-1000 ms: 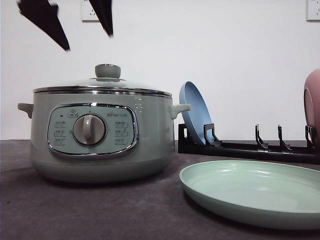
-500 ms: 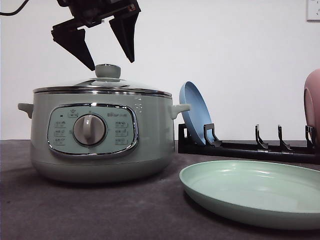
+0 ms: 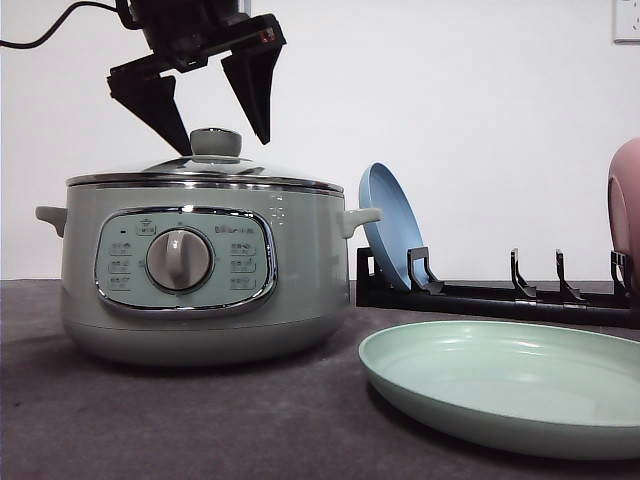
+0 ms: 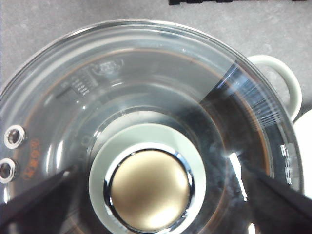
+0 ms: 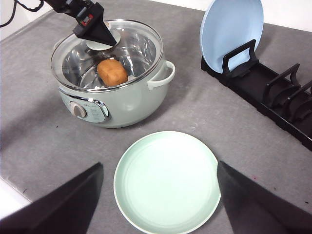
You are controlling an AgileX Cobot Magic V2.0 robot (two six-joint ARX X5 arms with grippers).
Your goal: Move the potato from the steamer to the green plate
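Front view: left pincer [image 3: 222,142] hangs spread wide, fingertips either side of the lid knob [image 3: 215,142], not touching. Lid closes the steamer [image 3: 205,280]; potato [image 5: 112,72] lies inside. Right pincer [image 5: 158,195] gapes above the green plate [image 3: 510,385] on the worktop [image 3: 180,420].

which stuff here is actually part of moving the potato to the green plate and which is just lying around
In the job:
- potato, inside the steamer under the glass lid
- steamer, lid on
- lid knob
- green plate, bare
- left gripper, open above the knob

Just lying about:
- blue plate, standing in the rack
- black dish rack
- pink dish
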